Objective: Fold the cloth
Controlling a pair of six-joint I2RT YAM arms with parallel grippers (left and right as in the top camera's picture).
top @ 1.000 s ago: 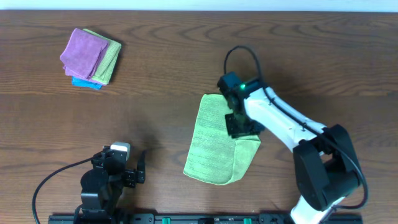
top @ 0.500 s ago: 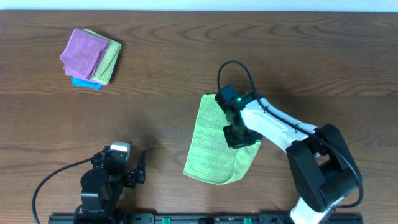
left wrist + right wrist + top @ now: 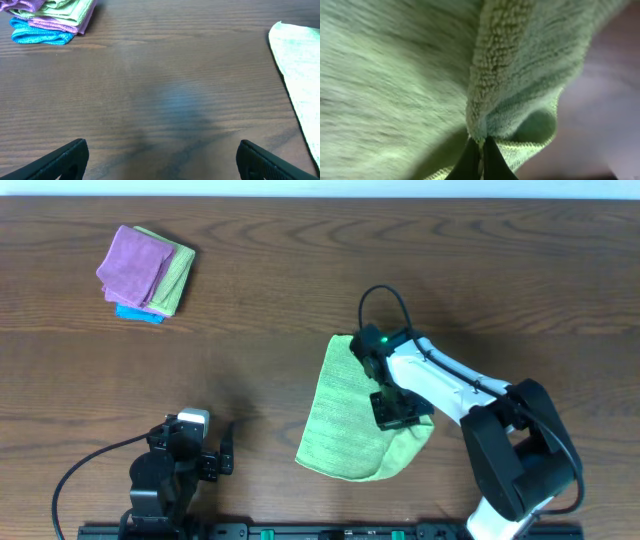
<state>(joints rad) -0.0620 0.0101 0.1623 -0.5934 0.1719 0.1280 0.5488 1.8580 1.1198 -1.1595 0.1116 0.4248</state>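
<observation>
Left hand (image 3: 162, 159): near base, jaws wide, empty.
Right hand (image 3: 397, 411): pinched shut on raised edge of cloth (image 3: 338, 412); wrist view shows pile nipped between tips.
Cloth: on table (image 3: 250, 340), centre-right; looks part-folded, right edge lifted, lower right corner bulging.
Stack (image 3: 147, 270) of spare cloths: far left, well apart; I ignore it.
Step, my judgement: unfolding in hand, edge grasped.
Next: I lift edge clear, pull it out to the right, opening the folded part, release once flat. Avoid dragging lower layer.

Overhead looks straight down on the table (image 3: 300, 280); left wrist skims low; right wrist hugs the cloth (image 3: 395, 75) all three share.
</observation>
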